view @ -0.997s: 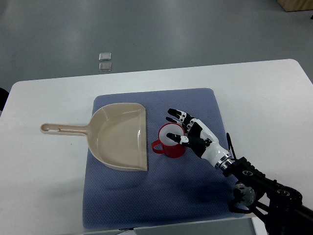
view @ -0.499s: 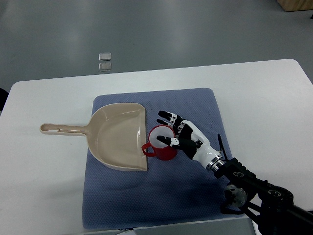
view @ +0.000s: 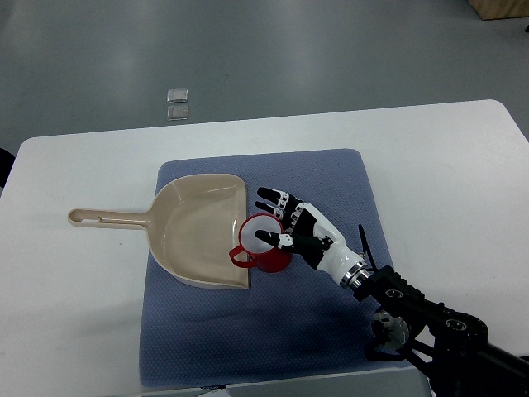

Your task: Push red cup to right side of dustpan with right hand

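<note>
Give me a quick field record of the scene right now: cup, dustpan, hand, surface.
cup: red cup, upright, its handle over the dustpan's open edge
dustpan: beige dustpan, handle pointing left, mouth facing right
right hand: right hand, fingers spread against the cup's right side
surface: blue mat on white table
left hand: not visible

Lab: white table [view: 99, 331], bare grey floor [view: 289, 50]

Glossy plastic red cup [view: 266, 246]; smooth beige plastic dustpan [view: 194, 234]; dimpled blue cloth mat [view: 331, 190].
</note>
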Controlling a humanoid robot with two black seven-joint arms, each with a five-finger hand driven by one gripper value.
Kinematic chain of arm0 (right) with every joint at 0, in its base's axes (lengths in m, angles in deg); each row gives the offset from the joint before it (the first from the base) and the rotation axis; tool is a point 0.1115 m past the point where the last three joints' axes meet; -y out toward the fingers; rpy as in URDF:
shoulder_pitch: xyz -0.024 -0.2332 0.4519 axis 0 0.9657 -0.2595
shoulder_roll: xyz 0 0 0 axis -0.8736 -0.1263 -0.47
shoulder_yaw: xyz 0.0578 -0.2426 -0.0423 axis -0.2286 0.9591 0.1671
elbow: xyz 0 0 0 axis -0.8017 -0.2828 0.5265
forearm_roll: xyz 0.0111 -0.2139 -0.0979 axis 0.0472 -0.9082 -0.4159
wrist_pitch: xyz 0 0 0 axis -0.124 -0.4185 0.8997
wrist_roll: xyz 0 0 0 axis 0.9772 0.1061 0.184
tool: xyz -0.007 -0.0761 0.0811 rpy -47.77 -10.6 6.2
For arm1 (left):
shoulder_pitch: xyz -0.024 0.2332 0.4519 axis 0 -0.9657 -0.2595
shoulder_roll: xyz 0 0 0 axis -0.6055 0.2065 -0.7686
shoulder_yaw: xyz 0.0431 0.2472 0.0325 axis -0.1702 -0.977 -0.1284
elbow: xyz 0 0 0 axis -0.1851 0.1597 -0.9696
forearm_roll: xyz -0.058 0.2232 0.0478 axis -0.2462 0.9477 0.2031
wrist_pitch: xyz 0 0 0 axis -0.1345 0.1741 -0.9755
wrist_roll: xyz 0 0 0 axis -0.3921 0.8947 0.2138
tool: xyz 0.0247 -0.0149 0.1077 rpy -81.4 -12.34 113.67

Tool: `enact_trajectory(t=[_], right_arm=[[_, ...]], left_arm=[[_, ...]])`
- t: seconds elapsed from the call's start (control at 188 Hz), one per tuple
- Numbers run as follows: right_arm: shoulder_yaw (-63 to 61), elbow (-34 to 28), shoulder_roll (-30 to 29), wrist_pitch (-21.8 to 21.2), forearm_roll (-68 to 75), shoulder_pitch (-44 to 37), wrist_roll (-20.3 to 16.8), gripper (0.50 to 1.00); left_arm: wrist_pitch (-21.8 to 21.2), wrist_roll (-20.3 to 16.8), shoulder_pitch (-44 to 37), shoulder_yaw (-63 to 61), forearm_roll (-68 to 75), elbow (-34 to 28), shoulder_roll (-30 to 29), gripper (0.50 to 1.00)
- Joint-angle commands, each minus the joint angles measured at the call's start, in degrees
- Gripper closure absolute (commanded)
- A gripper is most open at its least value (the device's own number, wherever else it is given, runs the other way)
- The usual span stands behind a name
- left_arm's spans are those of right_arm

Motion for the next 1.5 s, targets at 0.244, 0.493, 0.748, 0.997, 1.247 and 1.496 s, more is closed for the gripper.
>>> enact_trajectory(t=[0.244,0.493,0.748,0.997,1.247,1.496], right_arm=[[-0.1,0.3,0.3,-0.2,0.5,-0.9,0.0,0.568],[-2.4,0.7,3.1,-0.9,1.1,-2.4,0.0,0.568],[-4.7,2.3,7.2,-1.0,6.0,-6.3,-0.1,0.568],[-4.6,8.8,12.5,-0.9,17.7,-13.1,-0.8,0.568],[-3.7,11.0,13.0,-1.0,23.9,-13.9,-9.3,0.568],[-4.6,10.9,10.2,-1.1,23.5,-13.9,-8.5,0.568]], left_arm=[[0.0,0.0,0.0,0.0,0.0,0.0,0.0,0.5],[0.0,0.0,0.0,0.0,0.0,0.0,0.0,0.5],[0.0,0.0,0.0,0.0,0.0,0.0,0.0,0.5],[0.0,0.0,0.0,0.0,0.0,0.0,0.0,0.5],[0.0,0.0,0.0,0.0,0.0,0.1,0.0,0.5],[0.0,0.0,0.0,0.0,0.0,0.0,0.0,0.5]])
